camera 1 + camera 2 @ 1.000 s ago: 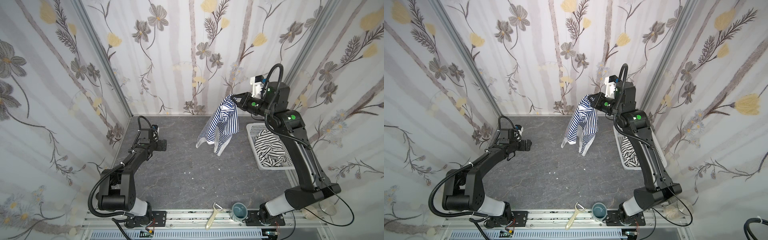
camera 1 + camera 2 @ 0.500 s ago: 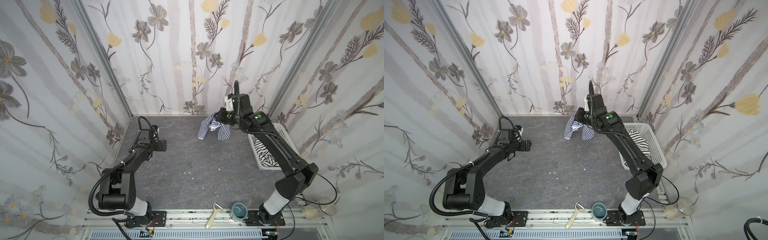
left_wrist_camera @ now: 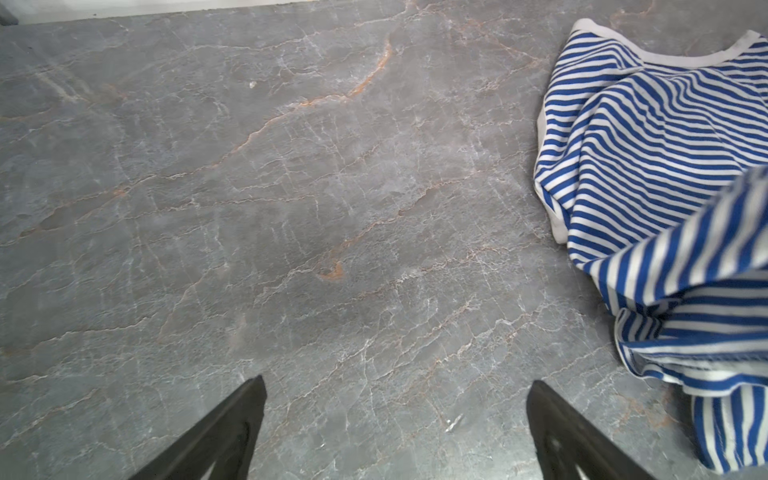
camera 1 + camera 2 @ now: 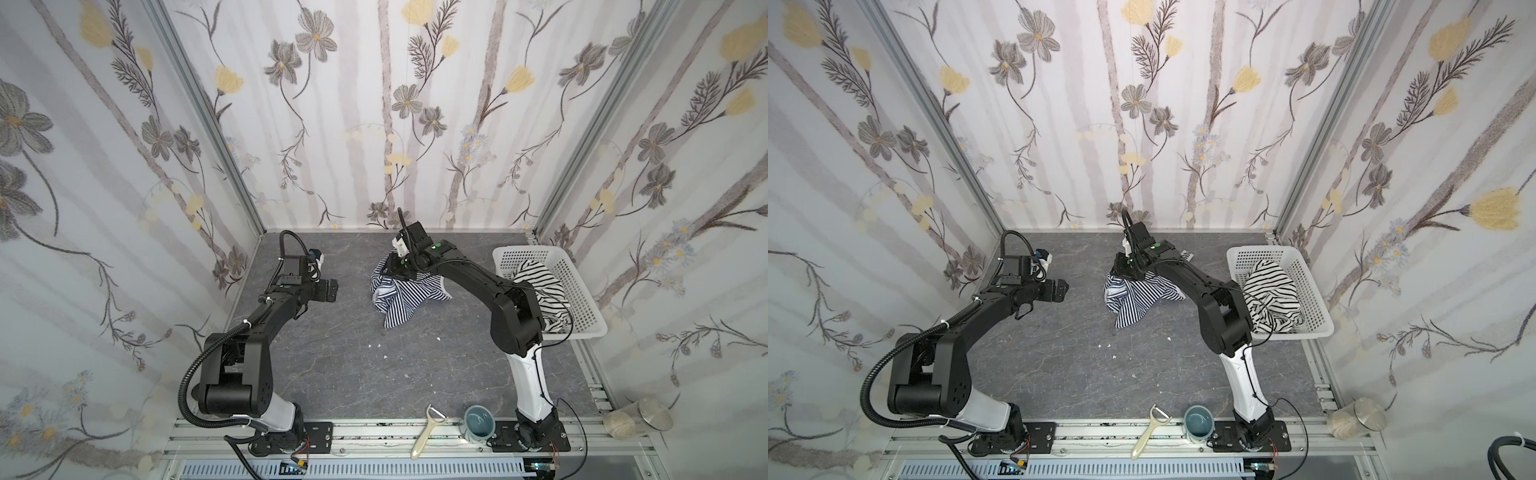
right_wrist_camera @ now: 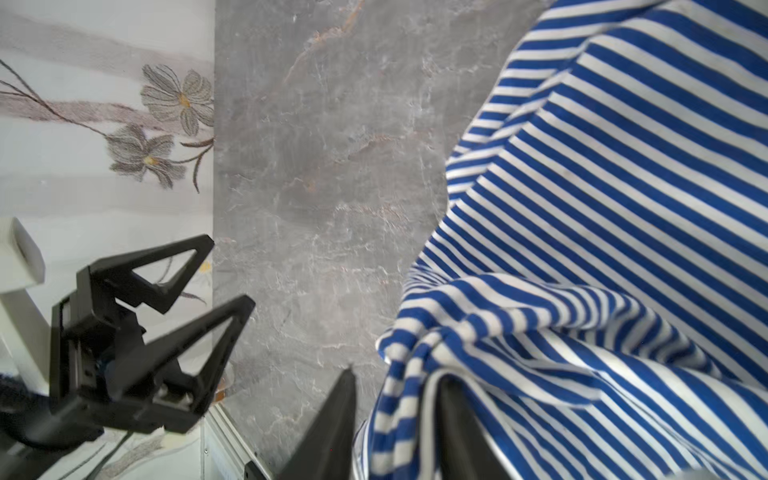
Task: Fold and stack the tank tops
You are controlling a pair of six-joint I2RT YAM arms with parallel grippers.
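tank top with navy stripes (image 4: 399, 297) lies crumpled on the table (image 4: 332, 365); black-striped tank top (image 4: 536, 278) sits in the basket (image 4: 582, 299). right gripper (image 5: 397, 376) jaws partly parted, hem loose between them. left gripper (image 3: 397, 380) wide open, empty. risk: hem may snag a finger on retreat, dragging the heap.

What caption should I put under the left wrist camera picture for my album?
Open left gripper above the grey table, crumpled blue-and-white striped tank top lying nearby.
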